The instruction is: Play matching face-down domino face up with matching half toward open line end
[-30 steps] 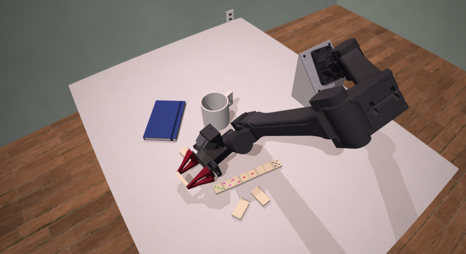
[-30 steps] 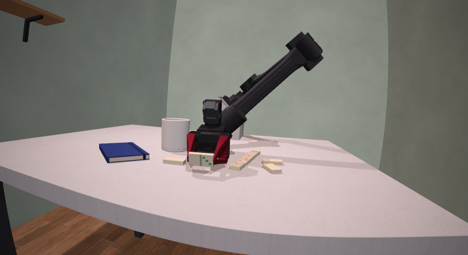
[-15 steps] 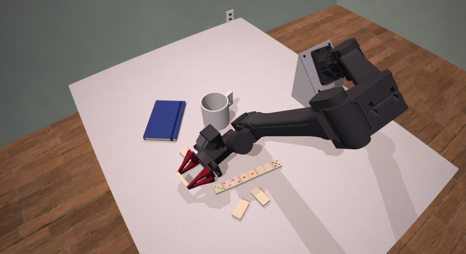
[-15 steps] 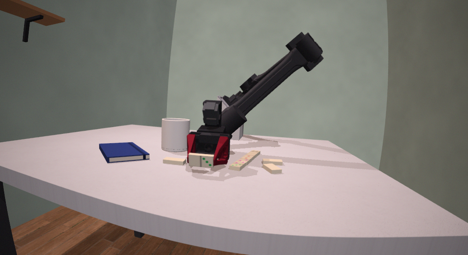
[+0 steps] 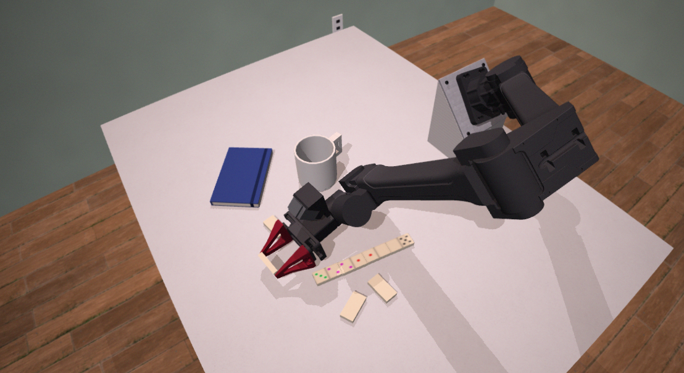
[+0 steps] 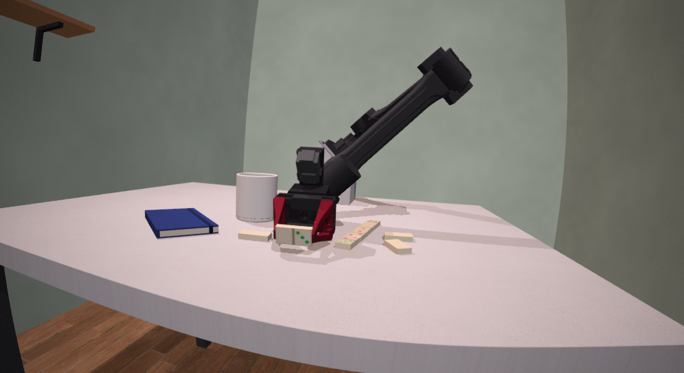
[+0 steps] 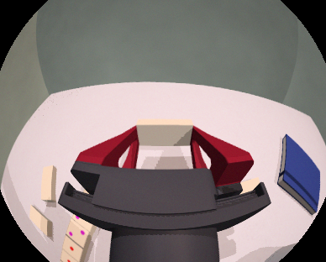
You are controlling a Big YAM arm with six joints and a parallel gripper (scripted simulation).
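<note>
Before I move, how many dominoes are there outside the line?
4: the three-blank domino in the end effector; one loose domino toward the notebook; two spare dominoes across the line. Any behind the arm would be hidden.
</note>
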